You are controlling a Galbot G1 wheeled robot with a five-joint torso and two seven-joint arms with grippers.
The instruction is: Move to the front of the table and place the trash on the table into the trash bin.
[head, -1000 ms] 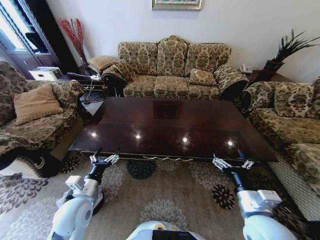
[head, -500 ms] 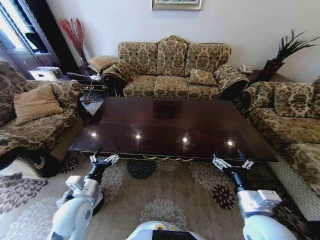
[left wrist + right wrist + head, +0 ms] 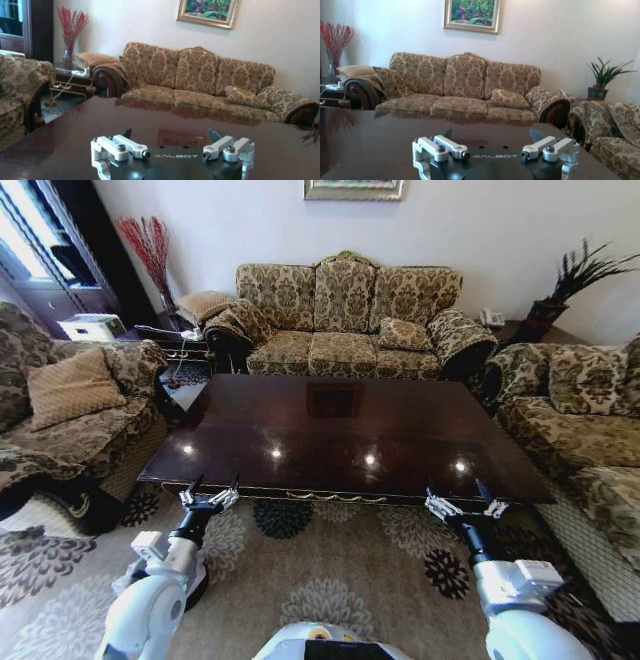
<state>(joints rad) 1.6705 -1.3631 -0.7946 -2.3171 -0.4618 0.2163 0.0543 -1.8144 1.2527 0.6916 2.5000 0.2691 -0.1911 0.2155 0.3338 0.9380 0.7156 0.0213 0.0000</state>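
glossy dark wood table (image 3: 340, 430), both claws spread

Both arms reach forward and low from the torso, side by side and well apart. The left gripper (image 3: 209, 499) points ahead with its fingers spread wide and nothing between them. The right gripper (image 3: 466, 507) mirrors it, fingers equally spread and bare.

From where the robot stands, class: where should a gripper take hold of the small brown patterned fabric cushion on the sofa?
Pinch the upper edge of the small brown patterned fabric cushion, coming from the front: it leans back beside the sofa arm, leaving front and top free; it looks soft.
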